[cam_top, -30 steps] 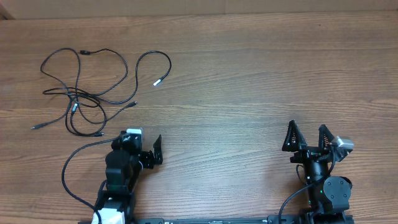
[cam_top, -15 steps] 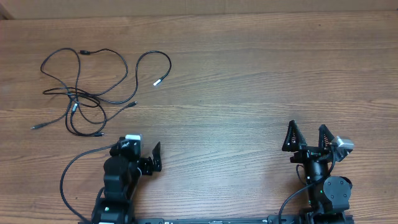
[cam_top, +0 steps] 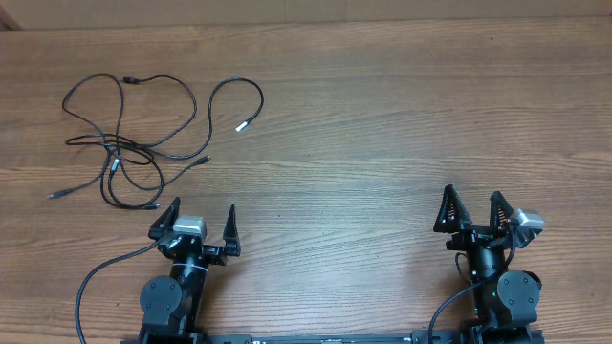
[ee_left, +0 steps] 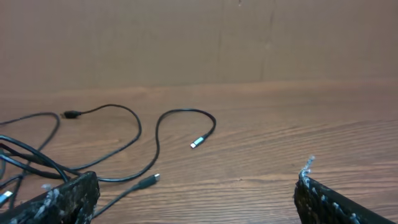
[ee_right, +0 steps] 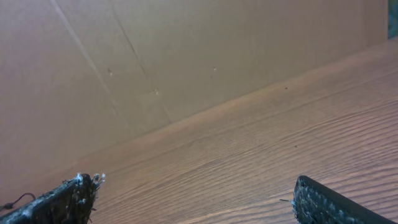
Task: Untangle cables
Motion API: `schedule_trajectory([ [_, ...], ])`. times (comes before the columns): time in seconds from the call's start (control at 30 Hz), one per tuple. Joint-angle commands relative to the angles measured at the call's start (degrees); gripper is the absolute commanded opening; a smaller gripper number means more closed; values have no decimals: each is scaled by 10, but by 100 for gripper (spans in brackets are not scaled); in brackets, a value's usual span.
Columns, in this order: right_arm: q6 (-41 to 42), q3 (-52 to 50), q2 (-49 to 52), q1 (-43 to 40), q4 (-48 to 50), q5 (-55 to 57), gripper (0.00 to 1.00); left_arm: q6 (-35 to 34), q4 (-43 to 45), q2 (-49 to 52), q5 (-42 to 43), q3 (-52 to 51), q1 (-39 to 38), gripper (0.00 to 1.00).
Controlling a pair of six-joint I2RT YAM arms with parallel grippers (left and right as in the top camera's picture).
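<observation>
The cables (cam_top: 143, 143) lie crossed in a loose heap at the far left of the worktop (cam_top: 382, 124), the left tool (cam_top: 203, 205) and right tool (cam_top: 471, 193) both wide open and empty, so grabbing at a crossing might pinch two strands and tighten the snarl.

Left hand (cam_top: 203, 208) rolled from sideways tilt to level. Both fingers now side by side, spread wide, pointing far. Hand shifted left; white camera block drawn nearer, now centred behind fingers. Arm wire (cam_top: 79, 306) loop pulled in, now closer to near edge of desk (cam_top: 382, 143).
</observation>
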Motion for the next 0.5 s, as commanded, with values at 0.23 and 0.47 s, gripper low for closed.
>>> schedule_trajectory([
  [0.23, -3, -6, -5, 3, 2, 6, 100, 36, -3, -8, -6, -2, 2, 99],
  [0.47, -3, -6, -5, 3, 2, 6, 100, 36, -1, -7, -7, -2, 3, 100],
])
